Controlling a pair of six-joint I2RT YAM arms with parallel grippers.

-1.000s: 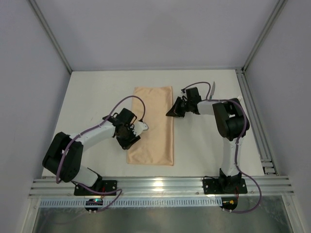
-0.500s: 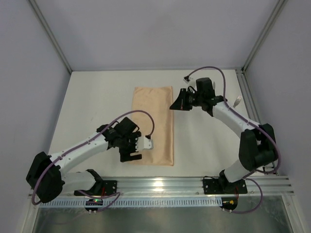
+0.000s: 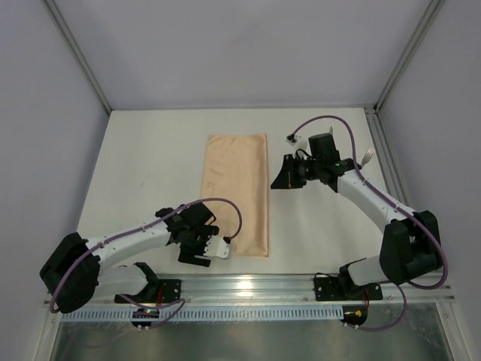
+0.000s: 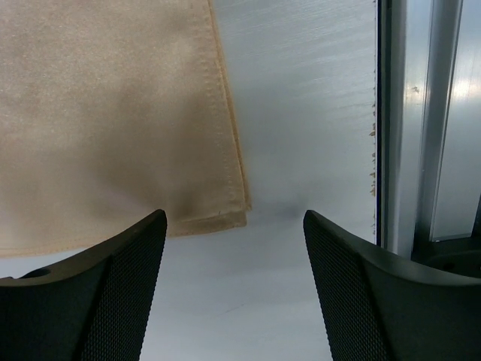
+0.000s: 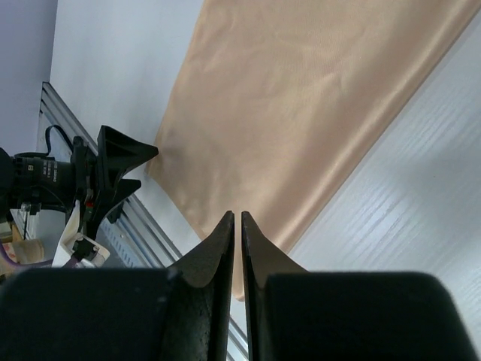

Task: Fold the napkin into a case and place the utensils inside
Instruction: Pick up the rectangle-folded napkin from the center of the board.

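The peach-orange napkin (image 3: 234, 192) lies flat as a long folded strip running from far to near mid-table, and it fills the top of the right wrist view (image 5: 301, 98). My left gripper (image 3: 201, 244) sits low at the strip's near-left corner (image 4: 225, 203), jaws wide open and empty (image 4: 234, 216). My right gripper (image 3: 275, 183) hovers just right of the strip's right edge, fingers (image 5: 237, 218) shut to a thin slit with nothing between them. A silver utensil end (image 3: 367, 157) peeks out by the right rail; its handle is hidden.
An aluminium rail (image 3: 248, 287) runs along the near edge, and shows in the left wrist view (image 4: 421, 120) right beside the napkin corner. Another rail (image 3: 391, 180) lines the right side. Grey walls enclose the table. My left gripper (image 5: 113, 169) shows in the right wrist view.
My left arm slid toward the near edge along the napkin's left side, and its jaws opened wide. My right gripper drew back slightly right of the napkin as its arm stretched out.
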